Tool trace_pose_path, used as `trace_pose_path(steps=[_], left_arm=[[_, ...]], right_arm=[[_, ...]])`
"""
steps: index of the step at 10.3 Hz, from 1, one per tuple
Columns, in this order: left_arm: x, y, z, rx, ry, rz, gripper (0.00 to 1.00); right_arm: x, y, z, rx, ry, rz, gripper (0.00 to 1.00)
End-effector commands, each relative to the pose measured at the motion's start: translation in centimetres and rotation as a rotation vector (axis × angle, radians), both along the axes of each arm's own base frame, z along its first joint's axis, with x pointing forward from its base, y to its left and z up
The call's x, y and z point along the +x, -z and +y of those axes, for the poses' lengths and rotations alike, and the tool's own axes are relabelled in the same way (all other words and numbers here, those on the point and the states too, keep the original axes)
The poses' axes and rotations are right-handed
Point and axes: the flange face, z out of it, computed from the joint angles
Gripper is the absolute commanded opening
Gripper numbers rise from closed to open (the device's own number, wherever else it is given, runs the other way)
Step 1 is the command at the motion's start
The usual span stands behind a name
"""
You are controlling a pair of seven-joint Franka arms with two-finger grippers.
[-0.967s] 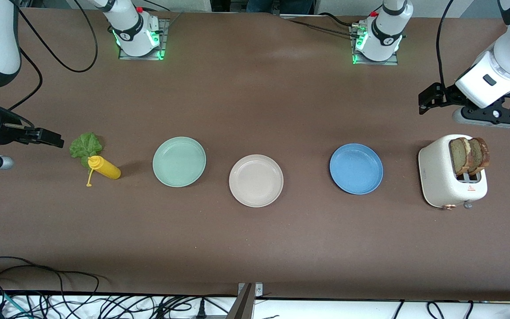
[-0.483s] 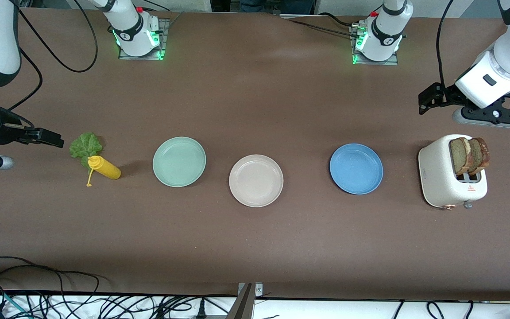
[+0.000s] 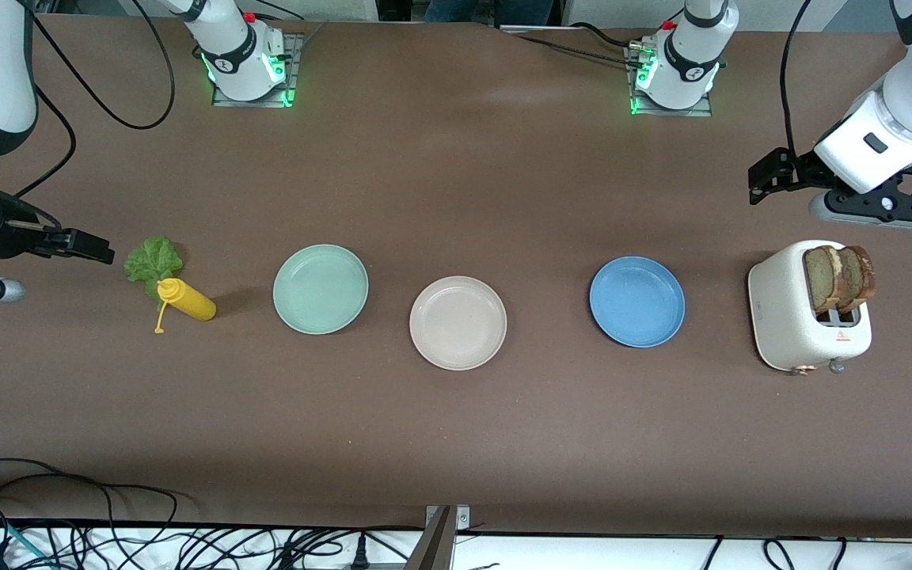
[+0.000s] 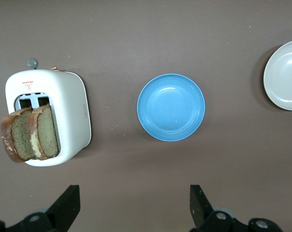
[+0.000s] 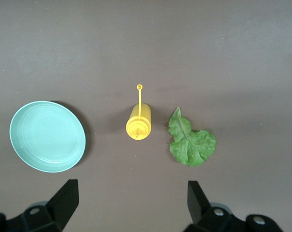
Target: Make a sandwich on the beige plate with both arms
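Observation:
The beige plate (image 3: 457, 322) sits bare at the table's middle; its edge shows in the left wrist view (image 4: 285, 75). Two bread slices (image 3: 840, 277) stand in a white toaster (image 3: 788, 324) at the left arm's end, also in the left wrist view (image 4: 30, 134). A green lettuce leaf (image 3: 153, 260) lies at the right arm's end, also in the right wrist view (image 5: 190, 144). My left gripper (image 3: 765, 176) hangs open and empty above the table beside the toaster (image 4: 134, 203). My right gripper (image 3: 88, 247) hangs open and empty beside the lettuce (image 5: 132, 198).
A yellow squeeze bottle (image 3: 187, 299) stands near the lettuce. A mint-green plate (image 3: 320, 288) sits between it and the beige plate. A blue plate (image 3: 636, 301) sits between the beige plate and the toaster. Cables hang along the table's near edge.

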Motion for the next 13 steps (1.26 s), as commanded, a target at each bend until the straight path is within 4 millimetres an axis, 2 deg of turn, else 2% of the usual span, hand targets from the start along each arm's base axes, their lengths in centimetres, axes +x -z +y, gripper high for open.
trace_pose_path(steps=[1,5,7,8,10,12,13], left_arm=[[0.0,-0.6,-0.1,0.012,0.023,0.002,1.0],[0.0,-0.4,-0.1,0.012,0.023,0.005,1.0],[0.7,0.4,1.1,0.013,0.01,0.019,1.0],[1.1,0.6,3.5,0.015,-0.02,0.016,1.0],[2.8,2.2,7.7,0.0,0.017,-0.001,1.0],[5.0,6.4,12.6,0.002,0.003,0.0,1.0],[6.0,8.3,14.1,0.006,0.012,-0.008,1.0]], right_arm=[[-0.5,-0.5,0.0,0.004,0.006,0.001,1.0],[-0.5,-0.5,-0.2,0.004,0.006,0.001,1.0],[-0.5,-0.5,-0.2,0.004,0.006,0.001,1.0],[-0.5,-0.5,-0.2,0.004,0.006,0.003,1.0],[-0.5,-0.5,-0.2,0.005,0.004,0.003,1.0],[-0.5,-0.5,-0.2,0.005,0.003,0.003,1.0],[-0.5,-0.5,-0.2,0.005,0.003,0.003,1.0]])
